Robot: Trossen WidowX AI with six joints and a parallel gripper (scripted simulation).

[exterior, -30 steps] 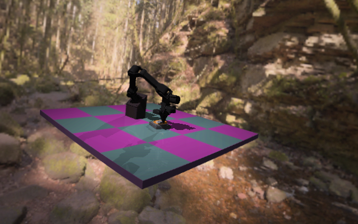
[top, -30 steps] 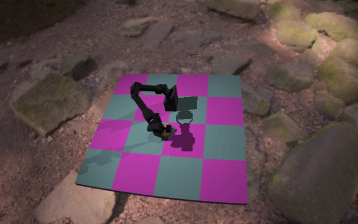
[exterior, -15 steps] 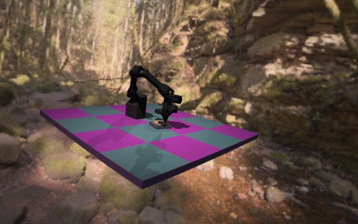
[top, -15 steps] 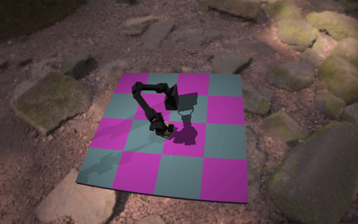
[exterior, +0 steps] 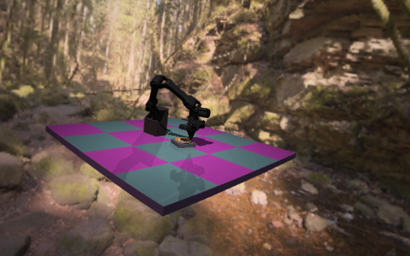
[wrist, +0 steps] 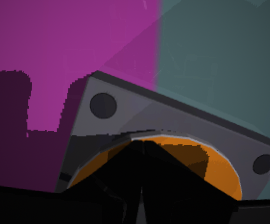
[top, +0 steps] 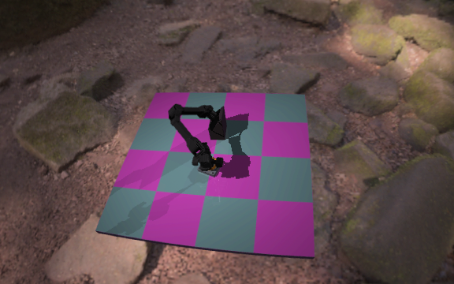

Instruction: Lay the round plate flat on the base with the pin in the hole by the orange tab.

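The round orange plate (wrist: 225,172) (exterior: 179,139) sits on the square grey base (wrist: 128,114) (exterior: 184,144) (top: 207,172). In the wrist view only the plate's far part shows, with a pale rim; the fingers cover the rest. Its tab, the hole, the pin and the post cannot be made out, and I cannot tell whether the plate lies flat. My gripper (wrist: 142,149) (exterior: 191,139) is shut with nothing between its fingers. It points down, with its tips over or close to the plate's side. Whether they touch the plate is not clear.
The base has dark round spots at two corners (wrist: 103,105) (wrist: 263,164) in the wrist view. It stands on the checkered magenta and teal board (top: 286,177) (exterior: 162,179). The arm's own mount (top: 217,128) (exterior: 156,124) stands behind the base.
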